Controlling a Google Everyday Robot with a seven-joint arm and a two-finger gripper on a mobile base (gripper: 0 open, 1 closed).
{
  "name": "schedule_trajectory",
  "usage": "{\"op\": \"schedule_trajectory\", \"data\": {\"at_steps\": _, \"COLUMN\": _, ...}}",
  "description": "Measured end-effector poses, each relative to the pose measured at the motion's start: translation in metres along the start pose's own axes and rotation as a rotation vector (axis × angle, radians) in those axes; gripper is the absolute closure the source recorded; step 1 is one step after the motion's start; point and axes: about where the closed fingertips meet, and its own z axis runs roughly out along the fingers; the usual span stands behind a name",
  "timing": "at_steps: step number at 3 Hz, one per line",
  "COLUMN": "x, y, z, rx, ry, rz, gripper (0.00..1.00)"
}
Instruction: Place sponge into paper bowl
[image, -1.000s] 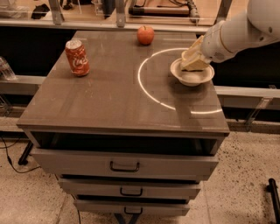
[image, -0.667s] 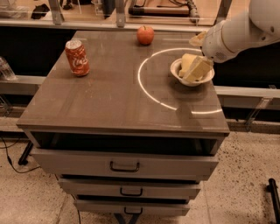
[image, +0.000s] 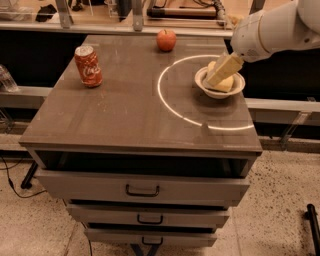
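Observation:
The paper bowl is a small off-white bowl on the right side of the grey table top. The pale yellow sponge lies inside it, partly covered. My gripper reaches down from the upper right on a white arm and its open fingers are well above the bowl and the sponge.
A red soda can stands upright at the back left of the table. A red apple sits at the back middle. A bright ring of light curves round the bowl. Drawers with handles are below the front edge.
The arm has moved right and up a little. The sponge has stayed lying inside the bowl.

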Motion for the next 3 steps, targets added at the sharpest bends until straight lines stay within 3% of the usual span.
{"op": "schedule_trajectory", "data": {"at_steps": 1, "x": -0.034, "y": -0.031, "z": -0.054, "rx": 0.130, "ry": -0.103, "rz": -0.006, "gripper": 0.00}}
{"op": "schedule_trajectory", "data": {"at_steps": 2, "x": -0.067, "y": -0.070, "z": -0.130, "rx": 0.280, "ry": -0.172, "rz": -0.055, "gripper": 0.00}}
{"op": "schedule_trajectory", "data": {"at_steps": 3, "x": -0.071, "y": -0.075, "z": -0.137, "rx": 0.293, "ry": -0.179, "rz": -0.060, "gripper": 0.00}}
